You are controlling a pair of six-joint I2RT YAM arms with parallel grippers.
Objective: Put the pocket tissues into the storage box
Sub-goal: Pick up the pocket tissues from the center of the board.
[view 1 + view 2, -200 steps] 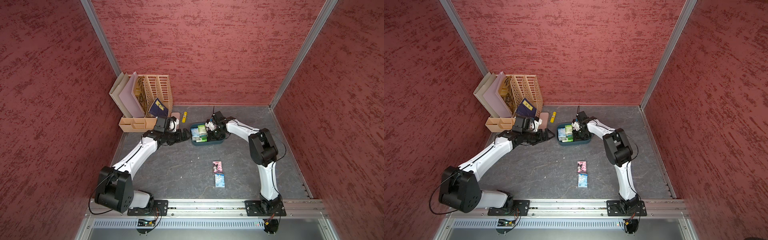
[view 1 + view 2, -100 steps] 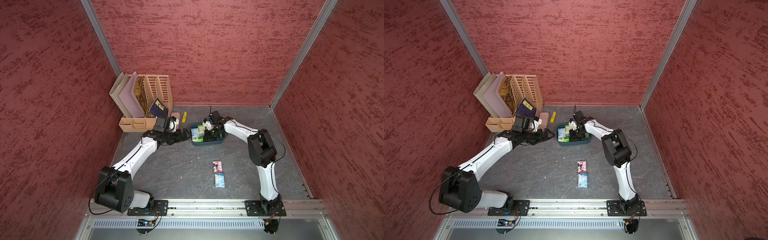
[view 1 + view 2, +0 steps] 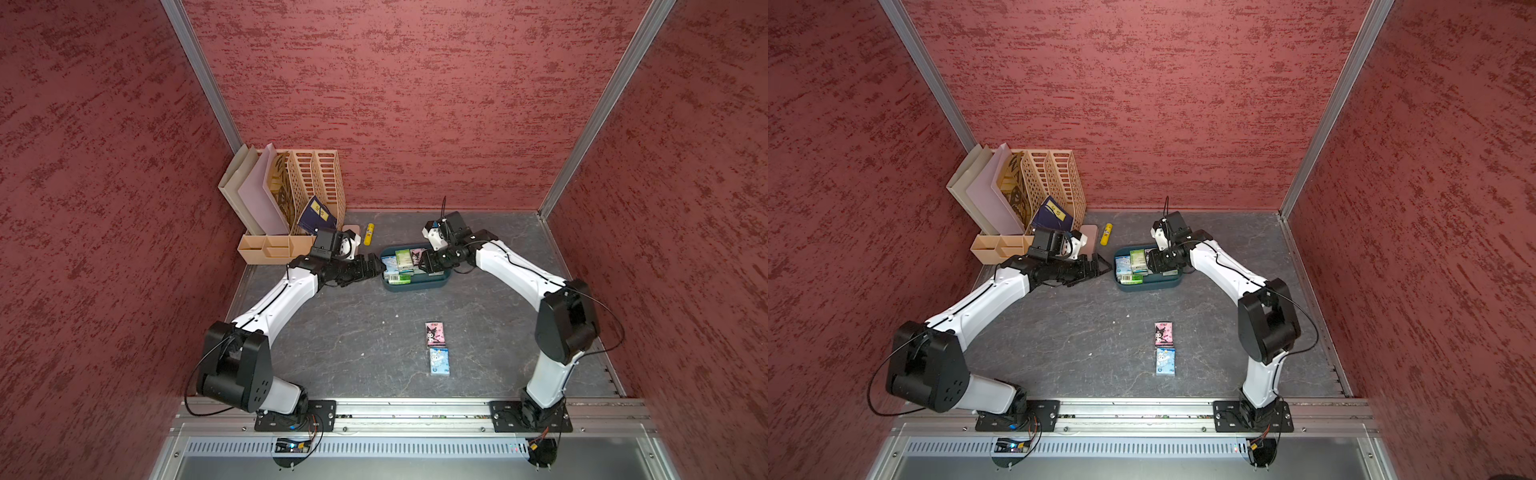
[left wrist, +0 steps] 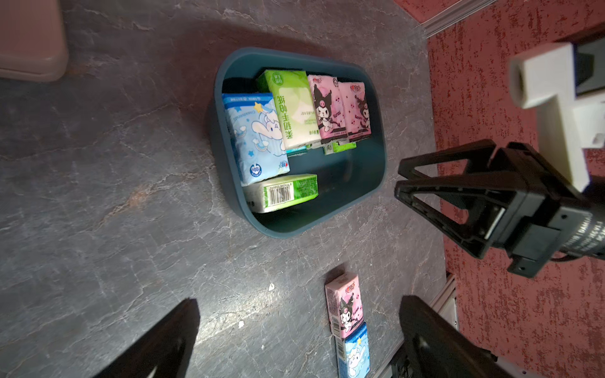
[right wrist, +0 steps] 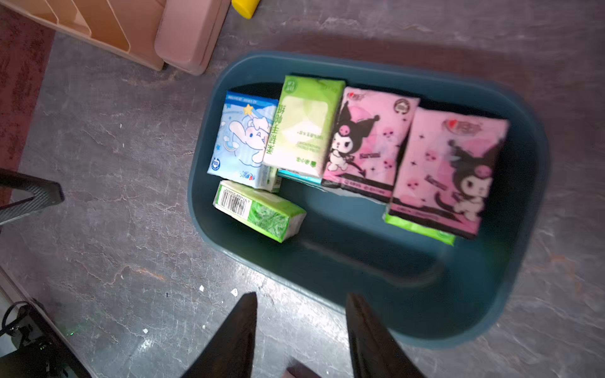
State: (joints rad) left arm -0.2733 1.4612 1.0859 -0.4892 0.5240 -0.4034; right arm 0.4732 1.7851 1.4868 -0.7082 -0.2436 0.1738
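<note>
The dark teal storage box (image 3: 432,283) (image 3: 1167,282) (image 4: 330,203) (image 5: 409,294) stands at the back of the table and holds several pocket tissues. In the right wrist view these are a blue pack (image 5: 242,140), a green one (image 5: 304,121), two pink ones (image 5: 363,140) (image 5: 448,163) and a green one on its side (image 5: 258,209). A pink pack (image 3: 435,334) (image 4: 345,304) and a blue pack (image 3: 439,361) (image 4: 355,356) lie end to end on the table. My left gripper (image 3: 376,268) (image 4: 299,299) is wide open beside the box. My right gripper (image 3: 424,264) (image 5: 302,294) hangs over the box, open and holding nothing.
A beige slotted organiser (image 3: 316,183) with folders stands at the back left, with a small beige tray (image 3: 270,249) in front of it. A flat pink case (image 5: 186,32) and a yellow tube (image 3: 368,234) lie near the box. Red walls enclose the table.
My right gripper's jaws have opened over the box, and its wrist has risen clearly. The left arm has moved slightly.
</note>
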